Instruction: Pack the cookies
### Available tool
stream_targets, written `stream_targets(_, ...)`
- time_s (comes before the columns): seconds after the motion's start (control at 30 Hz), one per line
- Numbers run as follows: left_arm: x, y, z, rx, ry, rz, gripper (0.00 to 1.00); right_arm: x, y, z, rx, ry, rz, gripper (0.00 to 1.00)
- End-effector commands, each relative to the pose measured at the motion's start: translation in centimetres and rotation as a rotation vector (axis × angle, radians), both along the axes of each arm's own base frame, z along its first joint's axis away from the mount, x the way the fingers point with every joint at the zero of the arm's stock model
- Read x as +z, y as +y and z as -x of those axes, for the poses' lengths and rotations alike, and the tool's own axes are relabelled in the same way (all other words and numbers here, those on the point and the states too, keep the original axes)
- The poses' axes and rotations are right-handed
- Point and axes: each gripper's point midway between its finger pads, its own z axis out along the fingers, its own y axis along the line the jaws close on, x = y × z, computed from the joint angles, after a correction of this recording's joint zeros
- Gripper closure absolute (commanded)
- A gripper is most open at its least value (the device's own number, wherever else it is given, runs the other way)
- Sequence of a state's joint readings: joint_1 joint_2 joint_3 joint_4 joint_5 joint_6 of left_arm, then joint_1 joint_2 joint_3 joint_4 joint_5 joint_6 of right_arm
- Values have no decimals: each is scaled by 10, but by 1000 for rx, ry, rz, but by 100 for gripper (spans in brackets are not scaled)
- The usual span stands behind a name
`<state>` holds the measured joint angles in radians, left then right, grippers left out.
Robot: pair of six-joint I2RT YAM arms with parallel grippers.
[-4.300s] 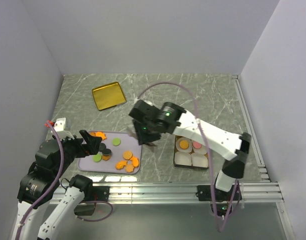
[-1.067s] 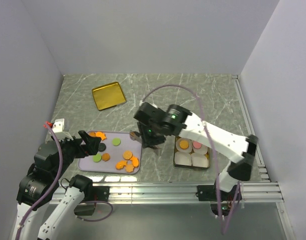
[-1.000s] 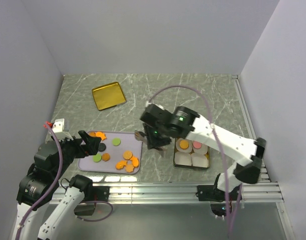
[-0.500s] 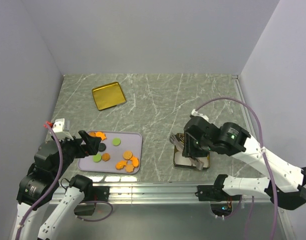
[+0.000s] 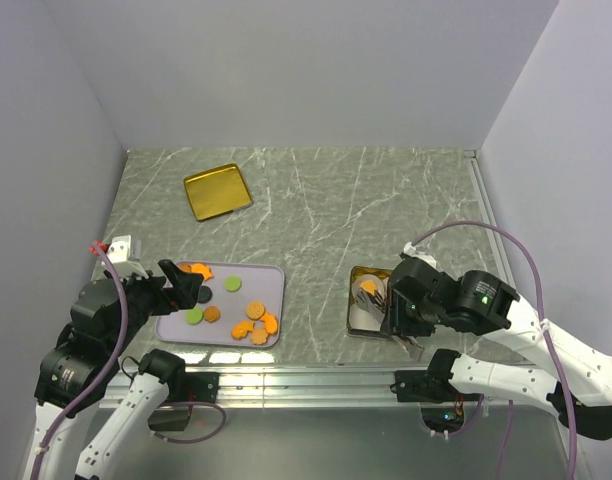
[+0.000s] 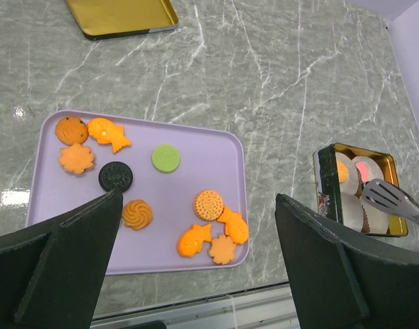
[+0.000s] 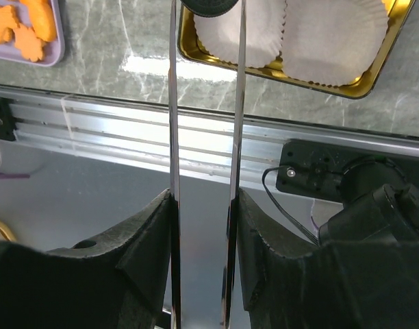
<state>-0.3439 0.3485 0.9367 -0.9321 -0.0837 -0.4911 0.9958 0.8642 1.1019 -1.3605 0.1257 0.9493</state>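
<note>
Cookies [image 6: 208, 203] lie scattered flat on a lilac tray [image 6: 189, 137]. Most are orange rounds, flowers and fish shapes, with two green discs and one black disc among them. Another black cookie [image 7: 209, 5] sits pinched between the tips of metal tongs [image 7: 174, 123], which the right gripper [image 7: 204, 205] clenches. It is above white paper cups [image 7: 333, 31] in a gold tin [image 6: 324, 181]. From above, the right arm hides only the right part of that tin. The left gripper [image 5: 189, 284] hangs spread wide over the tray's left end, grasping nothing. A gold lid [image 5: 217, 191] lies well apart at the back.
</note>
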Motion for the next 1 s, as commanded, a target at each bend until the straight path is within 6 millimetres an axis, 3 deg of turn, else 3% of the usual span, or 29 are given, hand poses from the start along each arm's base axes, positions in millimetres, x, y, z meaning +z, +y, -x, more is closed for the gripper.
stream_targets(0.0, 8, -1, -4, 2, -21, 4, 1, -8, -12, 7, -27, 31, 30, 60)
stream_targets(0.3, 7, 0, -4, 5, -21, 5, 1, -26, -9, 10, -30, 53, 25, 56)
stream_targets(0.67, 8, -1, -4, 2, -23, 5, 1, -34, -5, 8, -26, 57, 25, 53)
stream_targets(0.97, 7, -1, -4, 0, -20, 3, 1, -35, -1, 4, -22, 48, 32, 43)
